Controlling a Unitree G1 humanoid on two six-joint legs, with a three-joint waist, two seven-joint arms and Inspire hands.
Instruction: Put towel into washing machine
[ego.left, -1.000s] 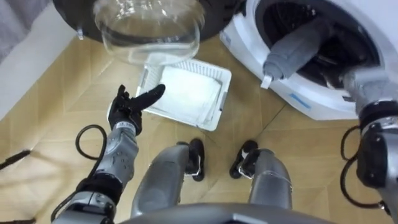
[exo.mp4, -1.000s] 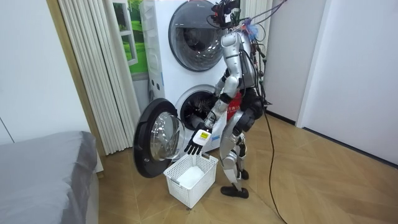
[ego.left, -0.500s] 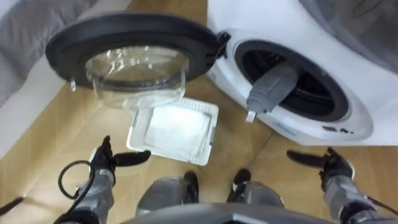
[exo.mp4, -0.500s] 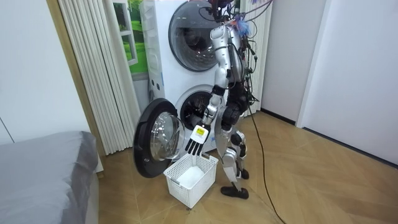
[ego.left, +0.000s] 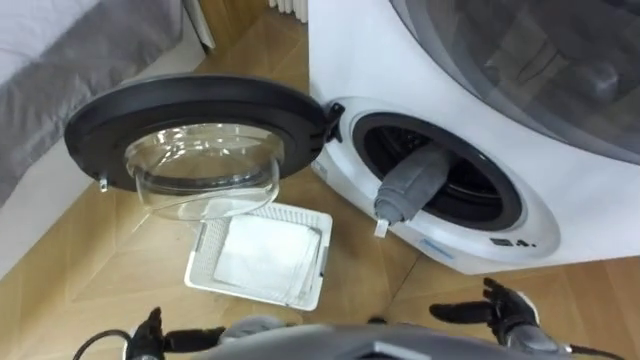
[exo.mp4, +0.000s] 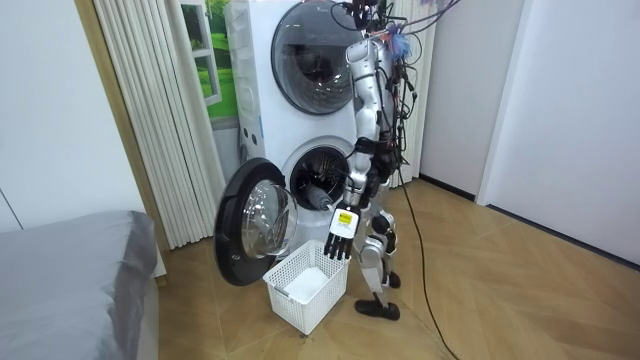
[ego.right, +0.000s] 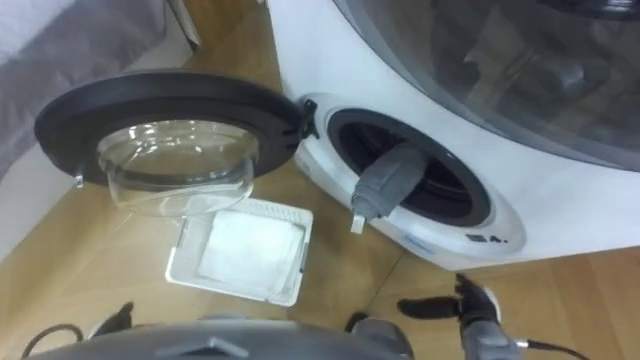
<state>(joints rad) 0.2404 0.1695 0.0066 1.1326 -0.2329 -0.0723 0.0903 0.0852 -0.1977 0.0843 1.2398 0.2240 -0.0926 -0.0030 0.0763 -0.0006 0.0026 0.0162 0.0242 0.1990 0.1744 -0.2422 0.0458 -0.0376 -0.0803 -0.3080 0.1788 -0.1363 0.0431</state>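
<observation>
Grey towel (ego.left: 408, 188) lies partly inside the drum of the lower washing machine (ego.left: 565, 225), with its near end draped out over the port rim. The machine door (ego.left: 195, 105) is swung wide open. A white laundry basket (ego.left: 250, 292) sits on the wood floor (ego.left: 110, 250) below the door, with nothing inside. The robot stands upright before the machine. Its left hand (exo.mp4: 340, 237) hangs near the basket, fingers straight and empty. The right hand (ego.left: 507, 308) is low, fingers extended, holding nothing.

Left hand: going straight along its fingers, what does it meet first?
Left hand points straight down, so it would likely meet the white basket at its rim, or the floor beside it. Depth is unclear.
</observation>
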